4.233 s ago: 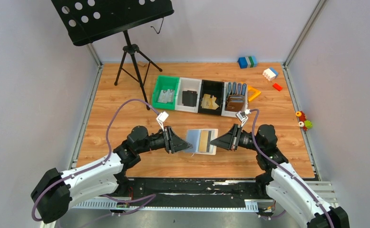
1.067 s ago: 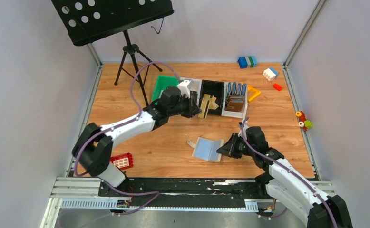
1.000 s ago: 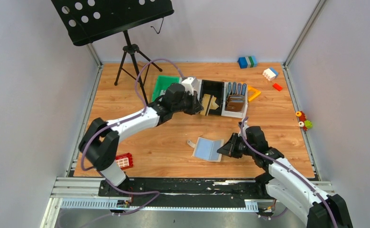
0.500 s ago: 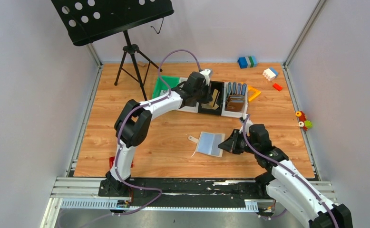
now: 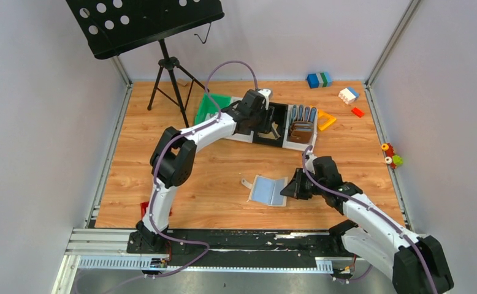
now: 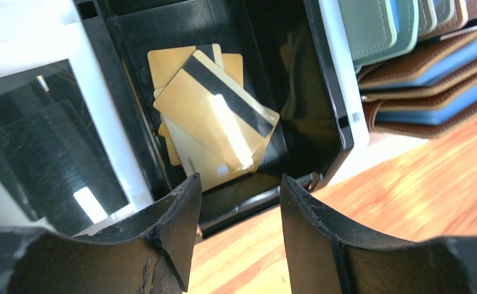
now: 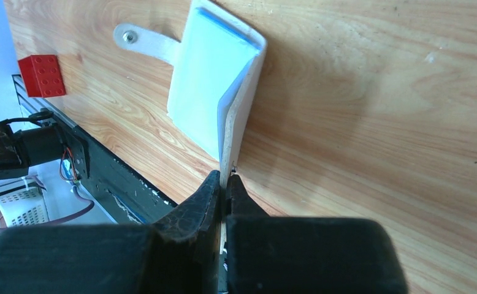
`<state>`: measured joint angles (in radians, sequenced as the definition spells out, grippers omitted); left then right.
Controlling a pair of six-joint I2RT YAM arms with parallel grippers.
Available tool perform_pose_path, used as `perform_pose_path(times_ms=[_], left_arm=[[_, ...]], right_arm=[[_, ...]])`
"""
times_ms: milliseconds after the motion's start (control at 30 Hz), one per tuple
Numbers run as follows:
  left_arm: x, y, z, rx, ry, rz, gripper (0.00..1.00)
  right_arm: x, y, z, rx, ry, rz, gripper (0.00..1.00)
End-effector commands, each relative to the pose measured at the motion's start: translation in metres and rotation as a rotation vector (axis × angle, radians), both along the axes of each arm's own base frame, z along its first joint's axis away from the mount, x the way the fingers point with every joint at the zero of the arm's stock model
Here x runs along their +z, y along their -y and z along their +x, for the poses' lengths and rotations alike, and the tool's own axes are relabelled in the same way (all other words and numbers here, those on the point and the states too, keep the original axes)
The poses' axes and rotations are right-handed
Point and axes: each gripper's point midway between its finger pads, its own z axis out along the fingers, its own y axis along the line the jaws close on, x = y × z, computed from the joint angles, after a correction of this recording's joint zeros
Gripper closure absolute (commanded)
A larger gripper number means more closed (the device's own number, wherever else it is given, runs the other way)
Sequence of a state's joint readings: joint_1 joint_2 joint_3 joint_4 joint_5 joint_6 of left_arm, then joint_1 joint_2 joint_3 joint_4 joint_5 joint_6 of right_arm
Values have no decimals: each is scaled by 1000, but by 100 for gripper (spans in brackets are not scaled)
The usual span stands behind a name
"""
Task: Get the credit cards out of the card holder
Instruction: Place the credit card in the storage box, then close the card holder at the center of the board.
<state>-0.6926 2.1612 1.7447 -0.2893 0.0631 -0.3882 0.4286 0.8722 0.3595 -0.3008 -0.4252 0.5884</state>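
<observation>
While the left claw hangs spread wide and empty above a black bin, the right claw is pinched tight on the thin edge of one flap of the card holder.

The holder lies open near the front of the wooden surface, well apart from the bins. It is a small pale grey-beige wallet of smooth, soft material with a light blue lining. A short rounded strap tab with a metal snap sticks out from its left edge. One flap lies flat; the gripped flap stands nearly upright. No card shows inside it, though I cannot tell whether a pocket hides one.

Gold cards lie in a loose, fanned pile on the bin floor. They are thin, stiff and glossy, and the top one shows a dark magnetic stripe. Black cards with a brushed sheen lie in the white bin just beside it. Stitched brown and blue wallets stand on edge on the other side.

I judge the main risk to be the right claw's slim hold. A tug could let the flap slip free, or drag the light holder across the slick wood. The left claw's fingers sit near the bin's front wall, so dropping lower could knock the bin and scatter the slippery pile.
</observation>
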Motion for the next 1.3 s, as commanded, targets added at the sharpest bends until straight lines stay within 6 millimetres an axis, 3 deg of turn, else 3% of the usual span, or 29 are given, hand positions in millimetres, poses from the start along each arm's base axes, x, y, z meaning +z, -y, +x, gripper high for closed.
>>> perform_pose_path(times_ms=[0,167,233,367,500,667,867,1067,1267], left_arm=[[73,-18,-9,-20,105,-16,41],[109,-30,-45,-73,111,-82,36],[114,-38,-62,-78,101,-99,36],[102,-61,-104,-84,60,-120,36],[77,-87,-146,-80,12,-140,36],[37,-113,-189,-80,-39,-165,35],[-4,-120,-204,-67,-105,-174,37],[-32,-110,-203,-82,-147,-195,38],[-56,-108,-200,-76,-178,-161,50]], right_arm=[[19,-10,17,44,47,13,100],[15,-7,21,58,-20,-72,100],[18,-7,24,63,-26,-94,100],[23,2,29,54,-40,-192,100],[22,11,34,47,-63,-323,100],[26,5,44,41,-29,-441,99],[12,-17,51,75,-49,-595,99],[4,-52,53,98,-61,-528,99],[0,-85,51,127,-92,-407,100]])
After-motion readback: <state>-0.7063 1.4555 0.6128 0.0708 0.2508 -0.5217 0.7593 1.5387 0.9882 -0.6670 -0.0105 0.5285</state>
